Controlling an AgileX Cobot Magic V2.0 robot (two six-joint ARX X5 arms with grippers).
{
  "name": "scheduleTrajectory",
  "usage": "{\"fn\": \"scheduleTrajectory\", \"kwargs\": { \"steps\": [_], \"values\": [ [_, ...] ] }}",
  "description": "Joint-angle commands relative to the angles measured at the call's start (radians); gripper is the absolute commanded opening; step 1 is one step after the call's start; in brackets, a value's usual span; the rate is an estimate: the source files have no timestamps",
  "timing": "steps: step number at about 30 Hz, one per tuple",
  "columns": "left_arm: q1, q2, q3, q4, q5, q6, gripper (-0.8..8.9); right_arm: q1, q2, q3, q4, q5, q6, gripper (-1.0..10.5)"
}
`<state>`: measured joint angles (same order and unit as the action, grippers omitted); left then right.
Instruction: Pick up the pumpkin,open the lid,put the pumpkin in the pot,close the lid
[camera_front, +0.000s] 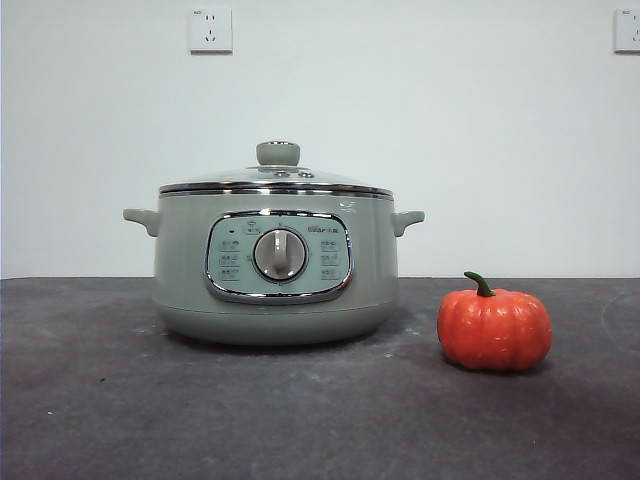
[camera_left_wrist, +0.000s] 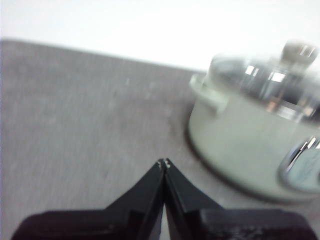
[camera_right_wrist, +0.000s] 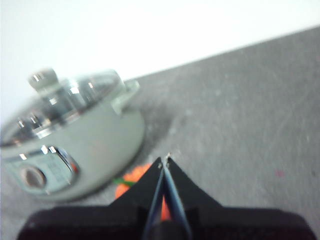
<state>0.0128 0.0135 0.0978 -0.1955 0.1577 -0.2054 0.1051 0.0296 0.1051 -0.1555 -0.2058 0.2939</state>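
Note:
The sage-green pot stands in the middle of the dark table, its glass lid resting on it with the green knob on top. The small orange pumpkin sits on the table to the pot's right, stem up. Neither arm shows in the front view. In the left wrist view my left gripper is shut and empty, above bare table beside the pot. In the right wrist view my right gripper is shut and empty, above the pumpkin, which its jaws partly hide, with the pot beside it.
The dark grey table top runs back to a white wall with two sockets high up.

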Motion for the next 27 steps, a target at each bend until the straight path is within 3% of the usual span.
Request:
{"fn": "scheduleTrajectory", "kwargs": {
  "steps": [1,9,21,27],
  "values": [
    [0.000,0.015,0.065,-0.030,0.005,-0.025,-0.08,0.000,0.035,0.052,-0.003,0.003,0.015,-0.1],
    [0.000,0.167,0.307,-0.162,0.066,-0.024,-0.08,0.001,0.207,0.275,-0.100,-0.004,-0.020,-0.1],
    [0.000,0.436,0.669,-0.415,0.318,0.168,-0.08,0.002,0.506,0.754,-0.559,-0.088,-0.298,-0.1],
    [-0.001,0.514,0.801,-0.549,0.382,0.240,-0.08,0.002,0.602,0.920,-0.727,-0.116,-0.369,-0.1]
  ]
}}
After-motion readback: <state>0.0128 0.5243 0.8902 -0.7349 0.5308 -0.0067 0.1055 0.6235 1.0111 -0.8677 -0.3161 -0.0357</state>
